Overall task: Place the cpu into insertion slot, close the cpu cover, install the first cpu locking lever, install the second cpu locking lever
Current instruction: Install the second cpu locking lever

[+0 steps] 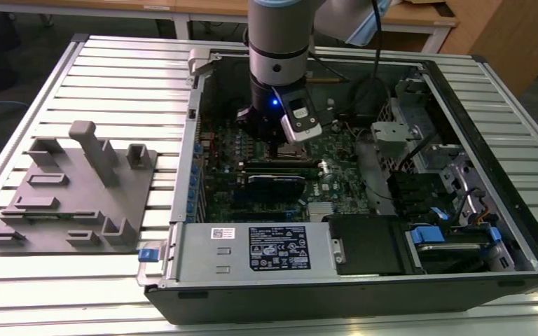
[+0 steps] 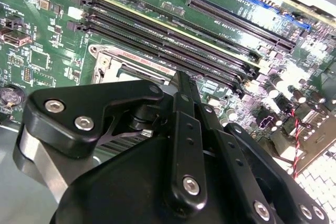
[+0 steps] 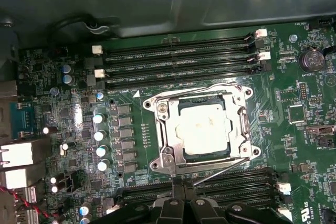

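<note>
The cpu (image 3: 203,129) is seen lying flat in the insertion slot (image 3: 239,153), in the middle of the green board (image 3: 294,145). The cpu cover (image 3: 168,129) is shut over it. The hand (image 3: 184,203) is held just above the slot. The hand is fully shut.

Single arm (image 1: 279,42) reaching straight down, wrist vertical, black hand (image 1: 271,134) at its lower end, pointing downward
</note>
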You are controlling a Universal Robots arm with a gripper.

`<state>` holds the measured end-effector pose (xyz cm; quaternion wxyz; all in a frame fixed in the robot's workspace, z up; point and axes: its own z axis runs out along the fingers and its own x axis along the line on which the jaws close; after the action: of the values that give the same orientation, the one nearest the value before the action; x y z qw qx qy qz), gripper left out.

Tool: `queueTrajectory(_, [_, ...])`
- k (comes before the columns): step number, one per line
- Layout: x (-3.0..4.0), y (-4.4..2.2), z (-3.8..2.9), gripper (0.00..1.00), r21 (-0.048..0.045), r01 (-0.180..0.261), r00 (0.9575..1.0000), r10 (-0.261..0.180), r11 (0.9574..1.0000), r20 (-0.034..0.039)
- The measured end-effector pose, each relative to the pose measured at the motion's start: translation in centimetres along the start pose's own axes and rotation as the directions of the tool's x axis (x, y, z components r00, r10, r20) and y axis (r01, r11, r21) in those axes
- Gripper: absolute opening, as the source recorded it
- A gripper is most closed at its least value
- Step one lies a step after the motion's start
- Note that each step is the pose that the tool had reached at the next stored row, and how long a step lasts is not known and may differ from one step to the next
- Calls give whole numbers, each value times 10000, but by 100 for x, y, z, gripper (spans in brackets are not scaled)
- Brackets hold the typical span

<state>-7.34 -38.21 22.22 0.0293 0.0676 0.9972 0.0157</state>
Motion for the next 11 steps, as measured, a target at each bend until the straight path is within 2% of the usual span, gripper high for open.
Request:
queueTrajectory(7, [1,0,1,10,0,-2,10000,2,10000,0])
queueTrajectory(11, [33,-4,3,10,-3,-1,10000,1,10000,22])
